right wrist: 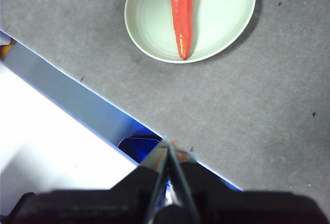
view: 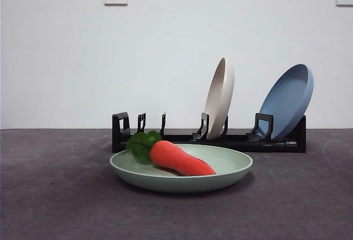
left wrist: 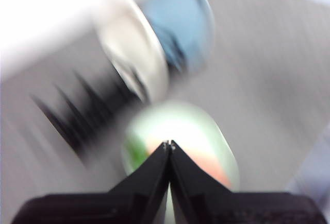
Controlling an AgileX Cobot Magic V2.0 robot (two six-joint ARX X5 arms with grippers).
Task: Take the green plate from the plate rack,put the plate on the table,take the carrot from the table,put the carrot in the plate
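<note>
The green plate (view: 220,168) lies flat on the table (view: 55,196) in front of the plate rack (view: 182,138). The carrot (view: 179,158) lies in the plate, leaves to the left. In the right wrist view the plate (right wrist: 221,18) holds the carrot (right wrist: 180,7). The left wrist view is motion-blurred but shows the plate (left wrist: 196,126) and the carrot (left wrist: 219,170) beyond my left gripper (left wrist: 168,143), which is shut and empty. My right gripper (right wrist: 168,142) is shut and empty, back over the table's edge. Neither arm shows in the front view.
A cream-white plate (view: 219,97) and a blue plate (view: 287,101) stand upright in the rack's right slots; the left slots hold nothing. A white wall with two sockets is behind. The table's edge (right wrist: 77,87) runs under the right gripper.
</note>
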